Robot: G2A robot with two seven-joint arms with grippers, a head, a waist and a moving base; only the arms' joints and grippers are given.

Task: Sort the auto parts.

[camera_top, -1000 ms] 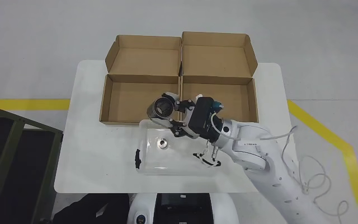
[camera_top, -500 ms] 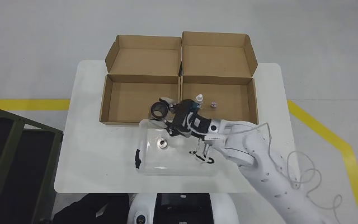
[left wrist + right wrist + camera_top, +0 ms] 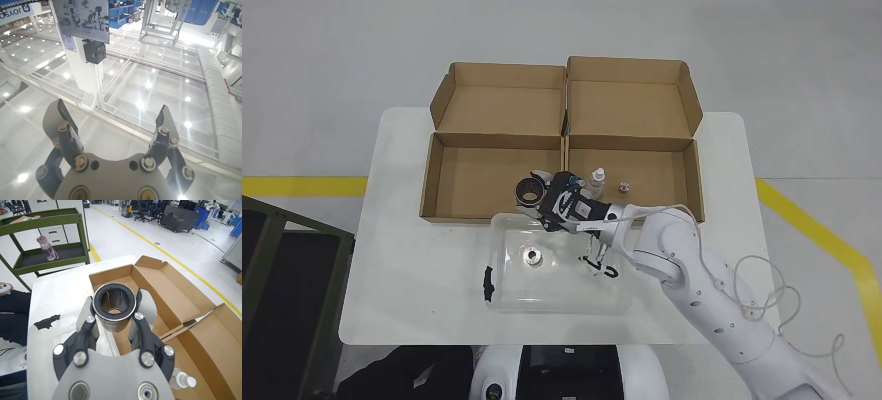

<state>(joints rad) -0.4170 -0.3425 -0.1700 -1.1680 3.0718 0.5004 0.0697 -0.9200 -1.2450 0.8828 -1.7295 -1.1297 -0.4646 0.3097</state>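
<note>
1. Right gripper (image 3: 535, 192) (image 3: 114, 298): fingers clamped on either side of a linear bearing, open bore facing up.
2. Linear bearing (image 3: 530, 189) (image 3: 113, 317): metal cylinder with a black end ring and ball rows visible inside. It is held above the near right corner of the left cardboard box, just past the far edge of the clear plastic bin.
3. Left gripper (image 3: 112, 106): fingers spread apart and holding nothing, pointed up at the ceiling.
4. Left cardboard box (image 3: 457, 190): lid open, on the far left part of the table (image 3: 392, 250).
5. Right cardboard box (image 3: 667, 190): lid open, touching the left box. It holds a spray bottle (image 3: 597, 180) (image 3: 181, 381) and a small part (image 3: 623, 185).
6. Clear plastic bin (image 3: 552, 290): near side of the boxes, containing a metal ring (image 3: 533, 257).
</note>
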